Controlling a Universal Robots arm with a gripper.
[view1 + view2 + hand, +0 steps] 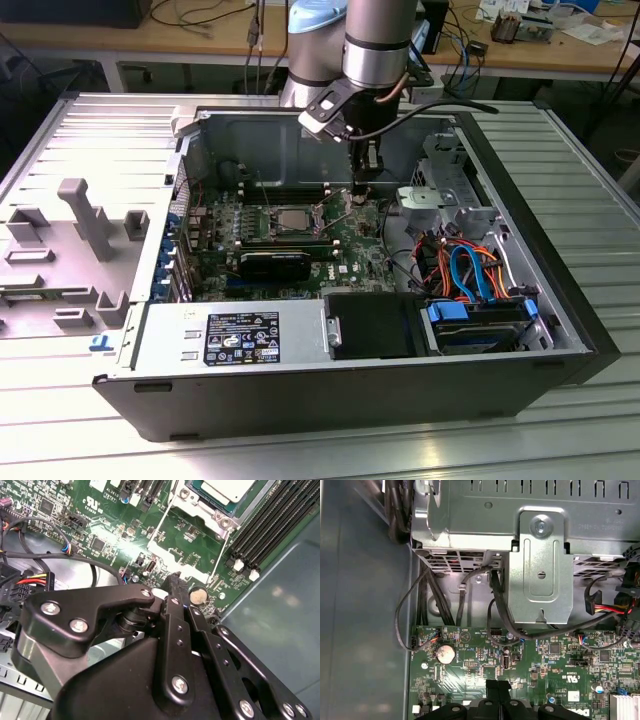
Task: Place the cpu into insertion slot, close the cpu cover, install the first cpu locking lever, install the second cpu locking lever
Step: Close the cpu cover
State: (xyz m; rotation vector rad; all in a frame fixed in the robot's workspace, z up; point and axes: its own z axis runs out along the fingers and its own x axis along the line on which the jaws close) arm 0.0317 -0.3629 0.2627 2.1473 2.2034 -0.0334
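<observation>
i see the arm reaching straight down into the case (350,400), gripper (362,195) low over the motherboard (555,660). its fingers (492,687) are pressed together with nothing visible between them. the cpu (226,487) sits in its socket, cut off at the picture's edge, with the cpu cover (197,505) swung open away from it. it is not latched.

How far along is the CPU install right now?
Done: the cpu sits in its socket but the cpu cover is still open. In hand: nothing; the gripper is shut and empty beside the socket. Left: both thin locking levers appear unlatched.
</observation>
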